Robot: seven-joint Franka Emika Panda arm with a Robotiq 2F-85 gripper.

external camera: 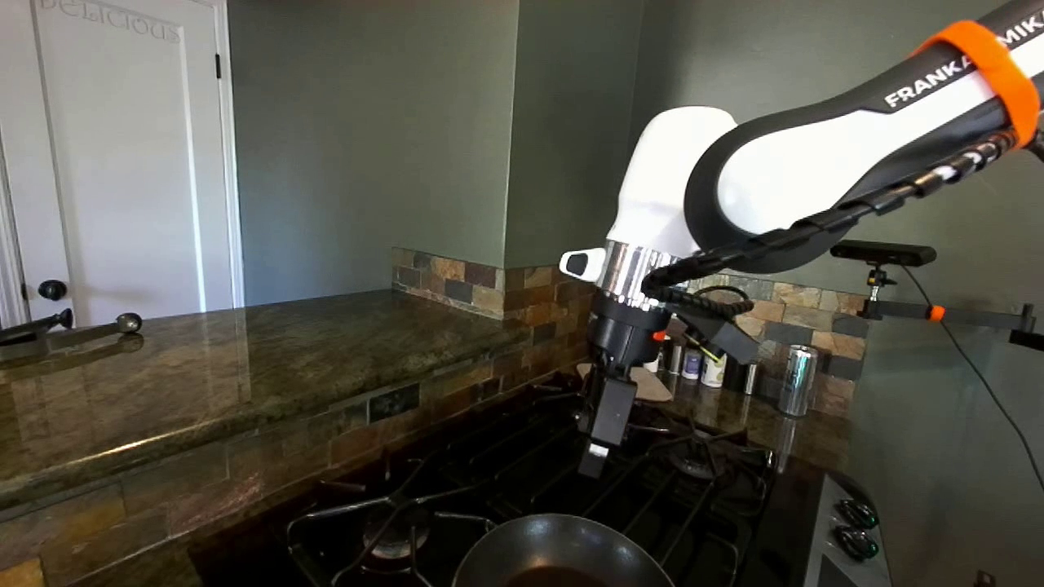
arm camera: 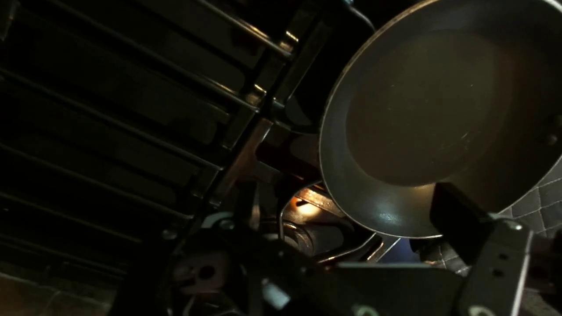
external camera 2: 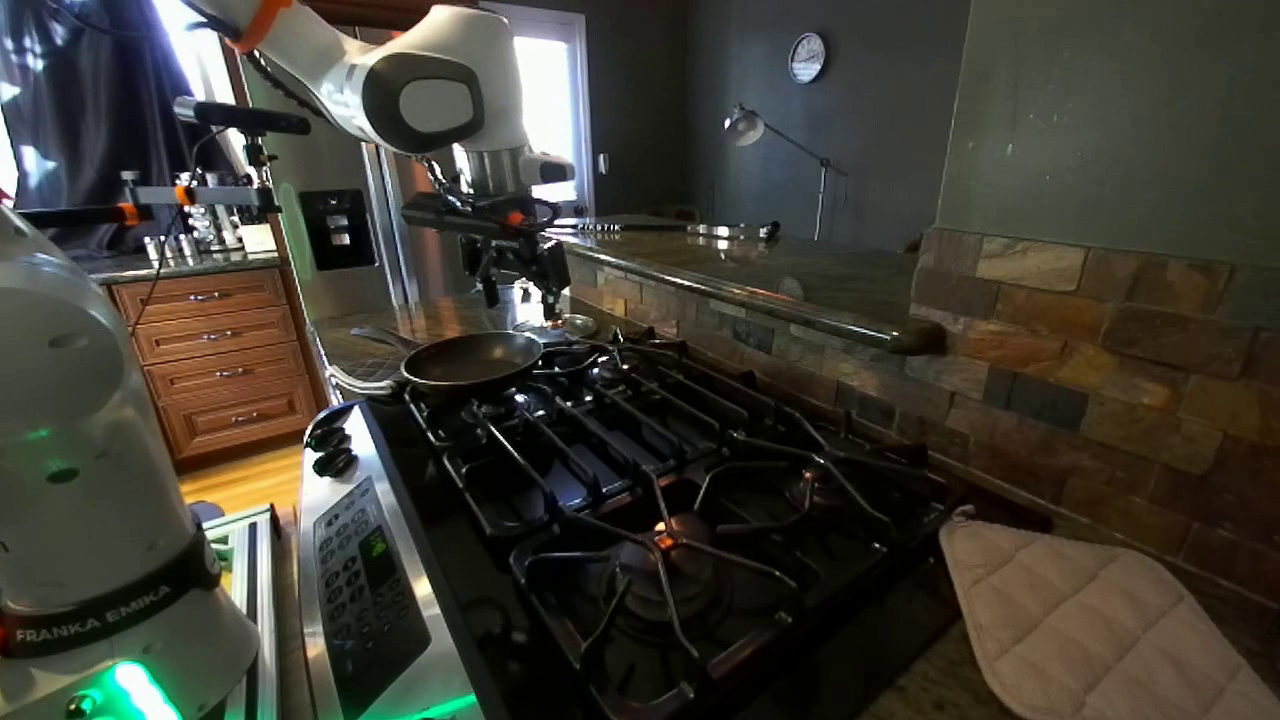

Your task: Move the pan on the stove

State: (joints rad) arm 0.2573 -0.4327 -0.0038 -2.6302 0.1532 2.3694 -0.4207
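Kitchen with grey-green walls (external camera: pixel 367 122), steel fridge (external camera 2: pixel 345 288), white door (external camera: pixel 122 163) and wooden drawers (external camera 2: pixel 215 335). Polished stone ledge (external camera: pixel 285 359) runs along the back of the black stove (external camera 2: pixel 478 590), raised above it; multicoloured stone tiles (external camera 2: pixel 1150 345) face the wall. White arm (external camera: pixel 783 179) reaches in from the side with the control panel (external camera 2: pixel 375 600). Stove has black grates (external camera 2: pixel 517 457) over round burners (external camera 2: pixel 690 585); orange light shows on one, flame or reflection, can't tell.

At one end of the stove, the pan (external camera 2: pixel 472 362) sits on a grate: round, shallow, dark inside, handle (external camera 2: pixel 385 338) pointing out past the stove edge. Grey quilted cloth (arm camera: pixel 542 201) shows beside the pan in the wrist view, partly hidden. Pale potholder (external camera 2: pixel 1090 610) lies on the counter (external camera 2: pixel 935 668) at the opposite end, just beside the stove.

Over the stove, near the pan, the gripper (external camera 2: pixel 522 303) hangs pointing down. Its fingers (arm camera: pixel 461 219) are spread wide; in the wrist view the pan's rim shows between them and one finger overlaps the pan. Both exterior views show a gap between fingertip and pan, so pan stands free of it.

Black camera (external camera: pixel 882 253) sits on a bracket (external camera: pixel 975 315). Steel canister (external camera: pixel 798 379) stands upright on the counter by the tiles, jars (external camera: pixel 712 371) near it. White-faced clock (external camera 2: pixel 807 57) hangs on the far wall. Two dark knobs (external camera: pixel 858 513) on the control panel.
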